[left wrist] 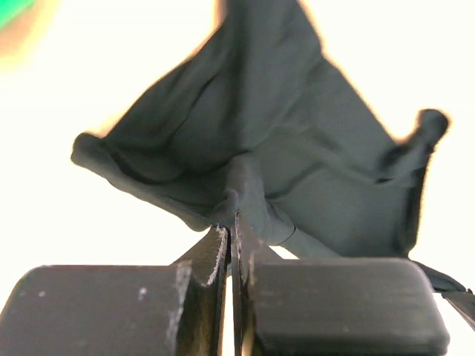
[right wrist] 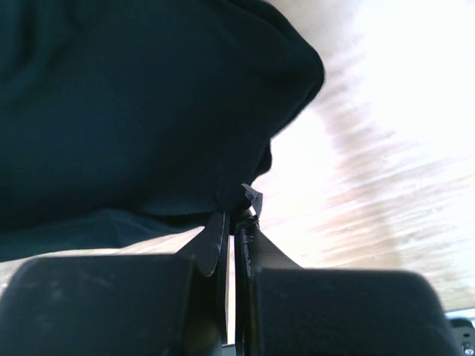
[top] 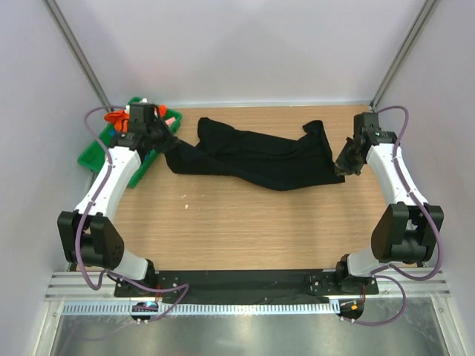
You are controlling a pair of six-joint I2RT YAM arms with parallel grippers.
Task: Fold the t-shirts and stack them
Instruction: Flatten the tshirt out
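Spanning left to right: black t-shirt [top: 256, 159].

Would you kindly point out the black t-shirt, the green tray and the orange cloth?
black t-shirt [top: 256, 157]: top external view, middle of the cloth.
green tray [top: 90, 154]: top external view, its left corner rim.
orange cloth [top: 116, 117]: top external view, its bunched middle.

I work in what looks like a robot lab cell: plain white walls [top: 237, 44], metal frame poles [top: 74, 44], a wooden bench [top: 245, 222], two cabled arms [top: 111, 178] bolted to a black plate [top: 245, 280].
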